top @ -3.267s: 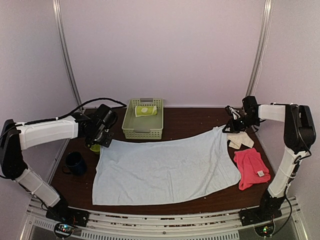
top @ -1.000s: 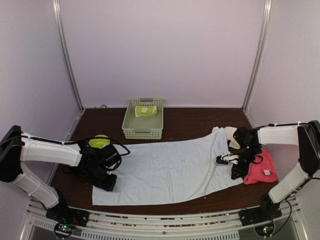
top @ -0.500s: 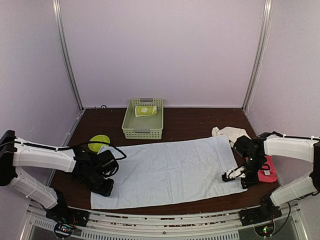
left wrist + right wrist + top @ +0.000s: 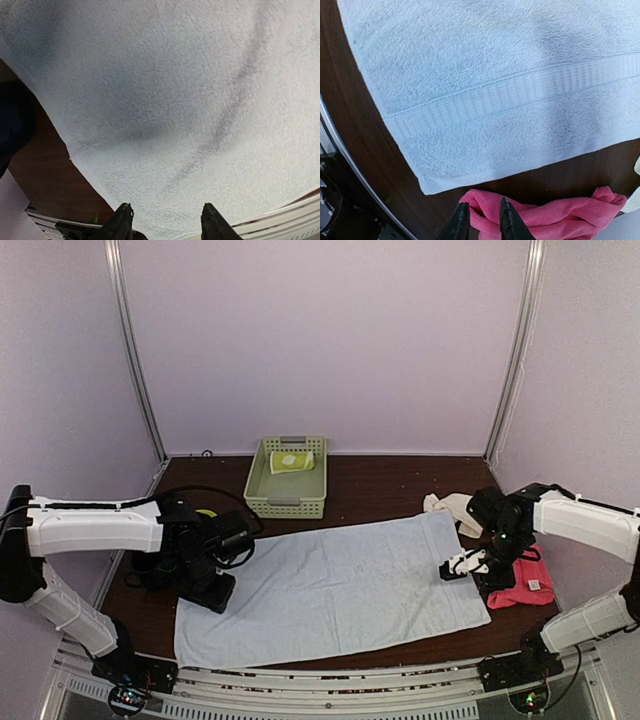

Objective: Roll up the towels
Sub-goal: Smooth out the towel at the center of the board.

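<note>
The light blue towel (image 4: 335, 585) is matt, nubby terry cloth with a woven band, the pink towel (image 4: 555, 220) fleecy, the table (image 4: 390, 485) dark smooth wood, the basket (image 4: 286, 504) plastic

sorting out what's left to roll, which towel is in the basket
The lime-green towel lying in the green basket. The light blue towel is spread flat on the table; the cream towel and pink towel lie bunched beside its right end.
</note>
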`<state>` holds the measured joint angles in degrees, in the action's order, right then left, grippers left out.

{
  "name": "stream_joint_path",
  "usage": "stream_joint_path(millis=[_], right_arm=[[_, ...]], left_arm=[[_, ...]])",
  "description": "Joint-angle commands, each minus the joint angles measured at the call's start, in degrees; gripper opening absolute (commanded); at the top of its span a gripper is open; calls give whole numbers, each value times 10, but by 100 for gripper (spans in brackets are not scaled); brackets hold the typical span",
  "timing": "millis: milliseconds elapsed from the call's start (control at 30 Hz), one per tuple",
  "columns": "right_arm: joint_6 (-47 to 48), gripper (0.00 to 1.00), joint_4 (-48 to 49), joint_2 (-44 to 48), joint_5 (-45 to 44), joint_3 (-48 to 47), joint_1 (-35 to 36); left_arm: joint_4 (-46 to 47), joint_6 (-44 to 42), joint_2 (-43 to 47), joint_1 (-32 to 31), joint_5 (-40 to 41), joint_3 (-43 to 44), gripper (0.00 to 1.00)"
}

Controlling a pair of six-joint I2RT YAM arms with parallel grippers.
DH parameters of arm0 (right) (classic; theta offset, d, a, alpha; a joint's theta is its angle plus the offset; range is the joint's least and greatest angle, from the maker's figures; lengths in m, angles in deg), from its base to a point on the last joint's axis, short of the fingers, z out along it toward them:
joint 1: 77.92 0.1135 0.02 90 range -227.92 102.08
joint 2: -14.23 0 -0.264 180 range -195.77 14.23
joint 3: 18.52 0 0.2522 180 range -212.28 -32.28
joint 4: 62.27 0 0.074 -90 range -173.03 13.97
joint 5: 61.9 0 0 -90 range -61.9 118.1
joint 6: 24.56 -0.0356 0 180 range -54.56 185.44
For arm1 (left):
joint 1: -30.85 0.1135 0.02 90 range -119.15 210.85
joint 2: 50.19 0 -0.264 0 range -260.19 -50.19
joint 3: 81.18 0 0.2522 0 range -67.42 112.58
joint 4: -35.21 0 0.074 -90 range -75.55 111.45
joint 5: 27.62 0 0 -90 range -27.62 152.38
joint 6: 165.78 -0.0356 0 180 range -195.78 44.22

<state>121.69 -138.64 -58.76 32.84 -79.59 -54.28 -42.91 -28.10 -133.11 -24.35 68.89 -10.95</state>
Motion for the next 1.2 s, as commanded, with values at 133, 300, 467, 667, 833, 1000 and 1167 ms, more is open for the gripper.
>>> stream_joint_path(millis=[133,300,467,667,833,1000,1167], right_arm=[[-24,23,140,-73,21,29,2],[2,20,168,-93,-36,86,5],[55,19,146,-63,-93,152,15],[101,17,79,-19,-111,194,29],[115,19,41,15,-94,167,49],[76,28,-25,4,-28,54,43],[59,37,-44,-48,63,-58,-10]], left_arm=[[91,-106,-62,91,54,22,50],[120,-126,-84,100,63,23,49],[125,-132,-74,133,87,13,50],[140,-137,-43,178,106,4,52],[179,-156,-31,224,86,-6,59],[225,-168,-13,266,53,-13,66],[273,-177,-23,298,29,-16,65]])
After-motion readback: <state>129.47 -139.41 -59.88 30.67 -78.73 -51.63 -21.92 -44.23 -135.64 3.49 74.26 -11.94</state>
